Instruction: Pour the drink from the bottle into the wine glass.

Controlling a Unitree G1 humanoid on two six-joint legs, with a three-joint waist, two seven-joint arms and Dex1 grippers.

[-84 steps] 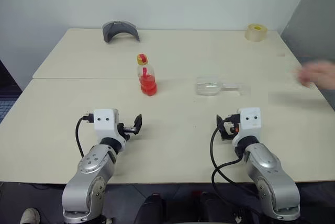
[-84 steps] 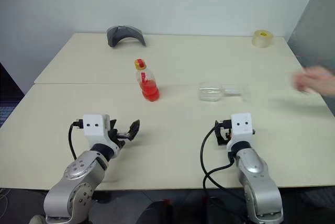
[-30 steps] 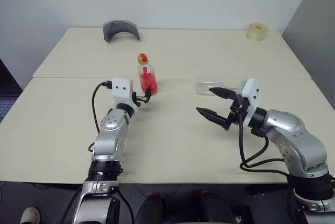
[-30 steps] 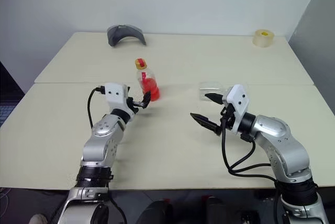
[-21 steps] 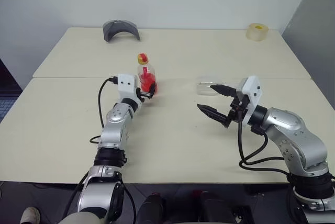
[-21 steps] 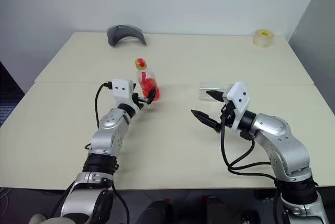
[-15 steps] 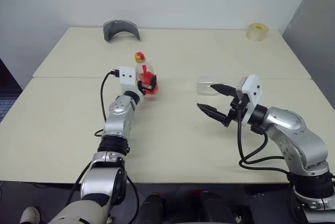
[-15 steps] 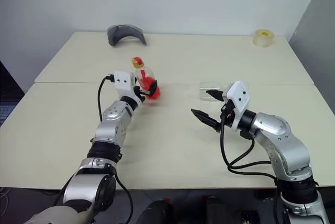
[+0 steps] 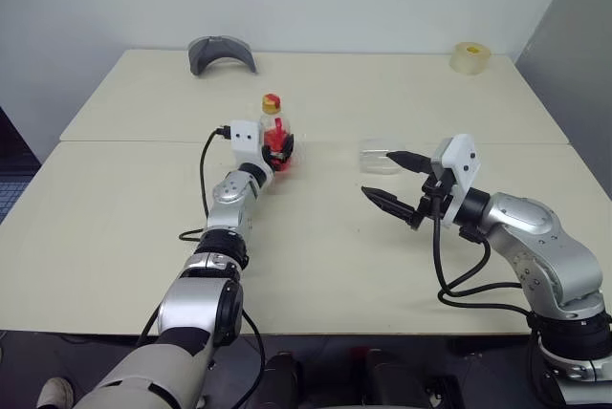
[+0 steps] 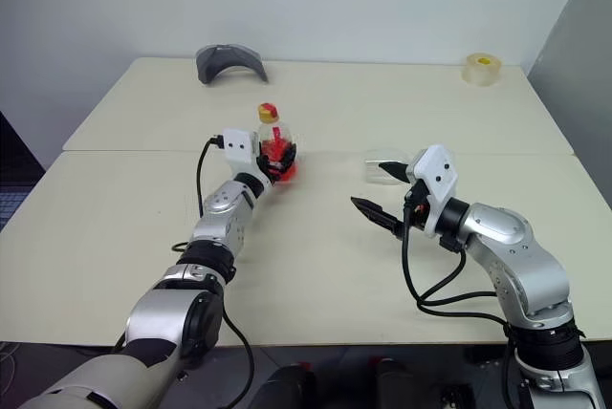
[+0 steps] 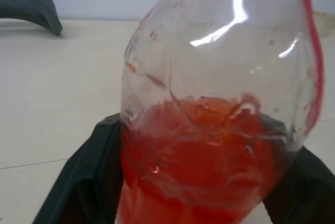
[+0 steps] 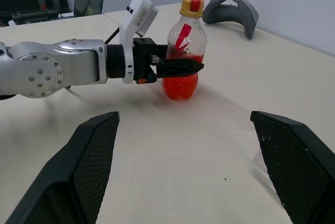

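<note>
upright near the middle of the pale tabletop [image 9: 124, 227]: the bottle [image 9: 274, 134], yellow-and-red cap on, a narrow red strip near the neck, the drink [image 11: 199, 150] filling only the lower part of the rounded body. clasped low around that body by the left pincer [image 9: 278, 152], one black finger on each side and both against the plastic, as seen up close from the left wrist, with red liquid between the two dark pads. left arm stretched well forward over the tabletop to reach it.

off to the right of the bottle, well apart from it: the wine glass [image 9: 381, 156], clear, lying on its side with the bowl toward the bottle; stem and foot too faint to make out. just beside the glass, on its near side: the right pincer [image 9: 395, 181], spread wide, gripping nothing, one finger [image 9: 406, 158] over the edge of the glass in the head views, the other lower and nearer; whether touching the glass, cannot tell. from the right wrist, two broad textured fingers far apart, with the bottle and the left pincer framed between them.

at the far edge of the tabletop: a grey curved object [image 9: 221, 53] on the left, a roll of tape [image 9: 469, 58] at the right corner. across the tabletop, a seam running just behind the bottle.
</note>
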